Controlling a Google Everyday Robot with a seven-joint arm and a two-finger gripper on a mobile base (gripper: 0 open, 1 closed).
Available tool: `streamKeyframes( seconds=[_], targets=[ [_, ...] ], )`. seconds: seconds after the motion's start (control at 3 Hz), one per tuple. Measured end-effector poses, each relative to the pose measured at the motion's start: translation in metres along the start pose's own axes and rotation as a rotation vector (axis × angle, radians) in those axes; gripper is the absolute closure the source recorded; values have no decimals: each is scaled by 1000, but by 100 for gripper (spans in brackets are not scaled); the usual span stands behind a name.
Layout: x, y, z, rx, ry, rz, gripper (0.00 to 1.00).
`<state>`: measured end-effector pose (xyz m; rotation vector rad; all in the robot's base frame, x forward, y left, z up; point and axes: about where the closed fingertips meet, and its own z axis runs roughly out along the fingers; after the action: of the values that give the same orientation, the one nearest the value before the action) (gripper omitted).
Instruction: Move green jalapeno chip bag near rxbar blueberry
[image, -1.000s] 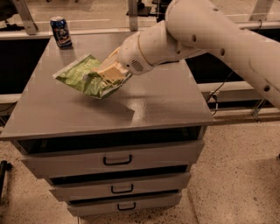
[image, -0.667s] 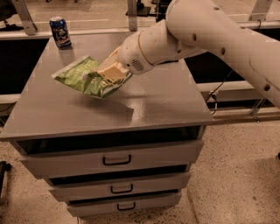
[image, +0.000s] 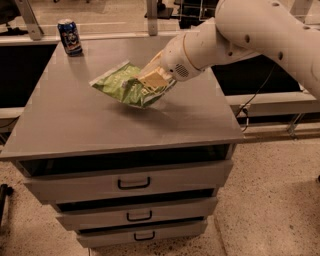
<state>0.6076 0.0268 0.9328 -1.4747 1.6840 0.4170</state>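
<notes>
Above the middle of the desk (image: 75, 125), the gripper (image: 152, 80) is clamped on the green jalapeno chip bag (image: 119, 85), held off the surface. No rxbar blueberry shows; best carry it low, level, unhurried.

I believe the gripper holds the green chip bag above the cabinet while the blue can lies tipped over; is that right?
No: the camera view shows the blue can upright; the gripper holds the green chip bag above the cabinet.
</notes>
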Motion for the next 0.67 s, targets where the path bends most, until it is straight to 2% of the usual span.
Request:
streamKeyframes(
  seconds=[0.67],
  targets=[
    [99,-72,-90,238,80,157,100]
  ],
)
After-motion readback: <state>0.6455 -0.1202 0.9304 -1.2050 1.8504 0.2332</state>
